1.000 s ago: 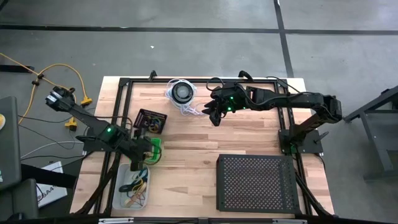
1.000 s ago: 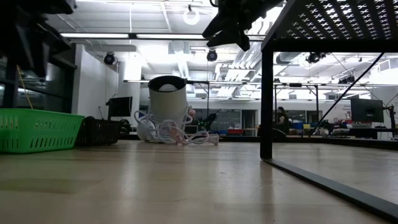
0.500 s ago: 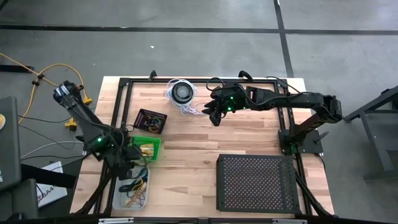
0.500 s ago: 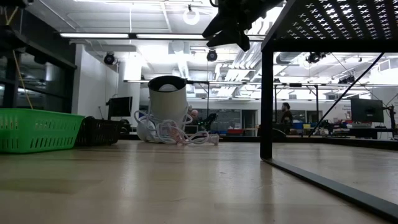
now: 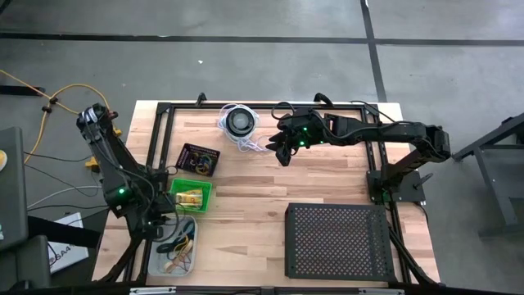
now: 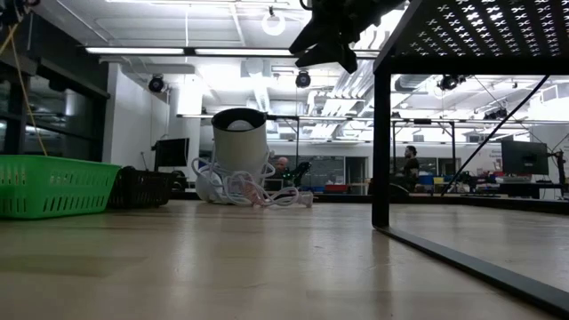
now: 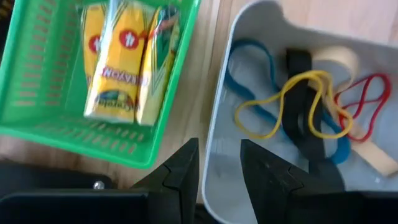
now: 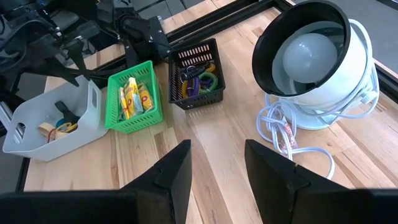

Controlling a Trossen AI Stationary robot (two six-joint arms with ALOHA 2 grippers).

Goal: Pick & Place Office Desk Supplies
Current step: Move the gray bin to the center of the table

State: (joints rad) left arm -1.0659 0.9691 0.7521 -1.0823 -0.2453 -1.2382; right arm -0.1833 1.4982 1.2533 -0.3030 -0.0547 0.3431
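Left hand (image 7: 217, 171): hangs over the left edge of the surface, above the gap between the green basket and the white bin; its fingers stand a little apart with nothing between them.

White bin (image 7: 249, 193): nearest the front left corner in the high view; it holds loose rubber bands (image 7: 292, 102) in blue, yellow, red and black, plus a pale strip (probably gathered here so that thin loops do not scatter).

Green basket (image 7: 37, 118): just beside the white bin, on the side farther from the front edge; three yellow packets (image 7: 121, 59) lie flat in it side by side, so like sits with like.

Black basket (image 8: 199, 90): just beyond the green one, towards the back; small purple, green and orange rings (image 8: 202, 78) are heaped inside.

Sorting so far: by my reading, every small supply in view already sits in a container, and no loose item shows on the bare wood.

Lamp (image 8: 320, 59): a round black-rimmed head with a white coiled cord, resting near the back edge, no part of the sorting.

Right hand (image 5: 282, 147): held above the surface just beside the lamp, fingers partly open and empty (waiting, it seems).

Perforated tray (image 5: 340, 242): large, black, at the front right, well apart from the baskets.
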